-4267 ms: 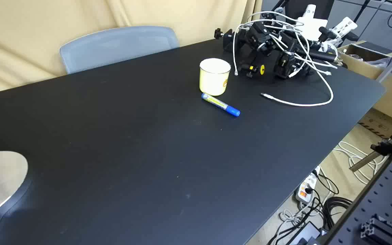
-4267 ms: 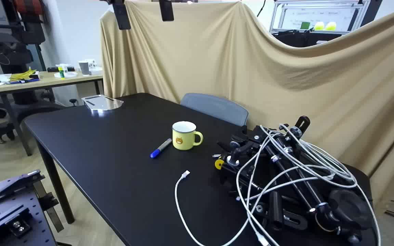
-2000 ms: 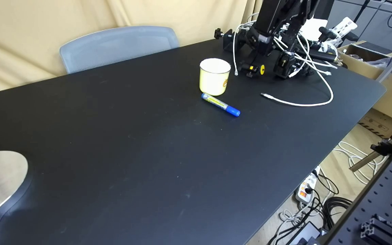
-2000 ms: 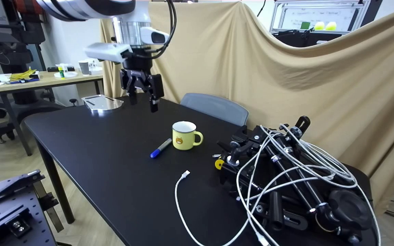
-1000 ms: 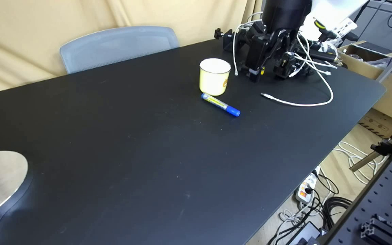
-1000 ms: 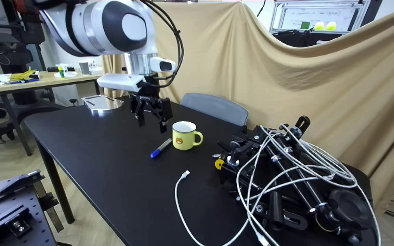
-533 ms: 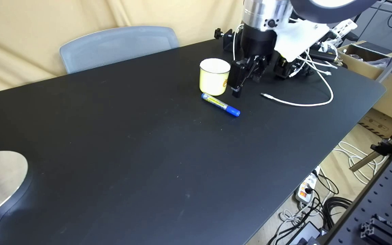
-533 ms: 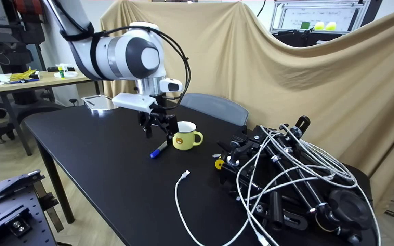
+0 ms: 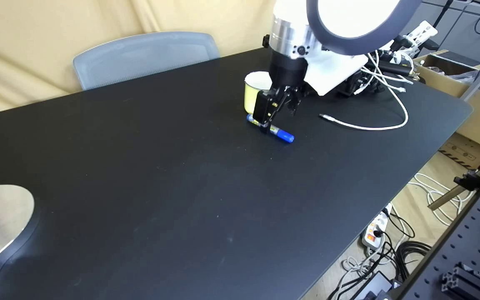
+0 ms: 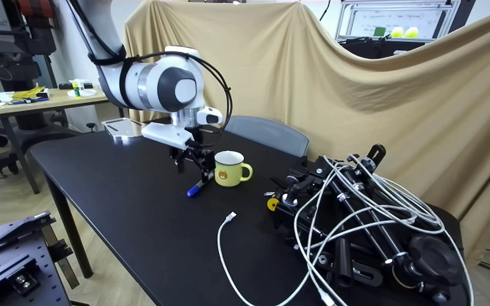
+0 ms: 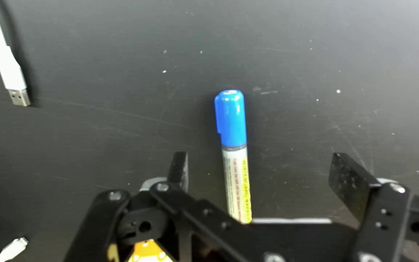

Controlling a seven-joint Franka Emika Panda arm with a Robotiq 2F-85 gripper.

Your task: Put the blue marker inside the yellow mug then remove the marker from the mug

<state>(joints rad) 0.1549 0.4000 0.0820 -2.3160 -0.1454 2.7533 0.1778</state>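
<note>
in the wrist view the claw [image 11: 262,171] hides the lower end of the blue marker [image 11: 236,156], whose smallest print is too blurred to read. in an exterior view it covers part of the yellow mug [image 9: 252,95] and the marker's middle, while the left edge crops the metal plate [image 9: 2,221]. the top edge crops the arm [image 10: 153,89] in both exterior views.

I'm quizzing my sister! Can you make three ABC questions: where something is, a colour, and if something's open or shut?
1. Where is the marker?
A) on the chair
B) on the table beside the mug
C) in the mug

2. What colour is its cap?
A) blue
B) red
C) green

3. How is the gripper?
A) shut
B) open
C) holding the mug

1 B: both exterior views show it lying there.
2 A: plain in the wrist view.
3 B: that view shows its fingers apart.
</note>
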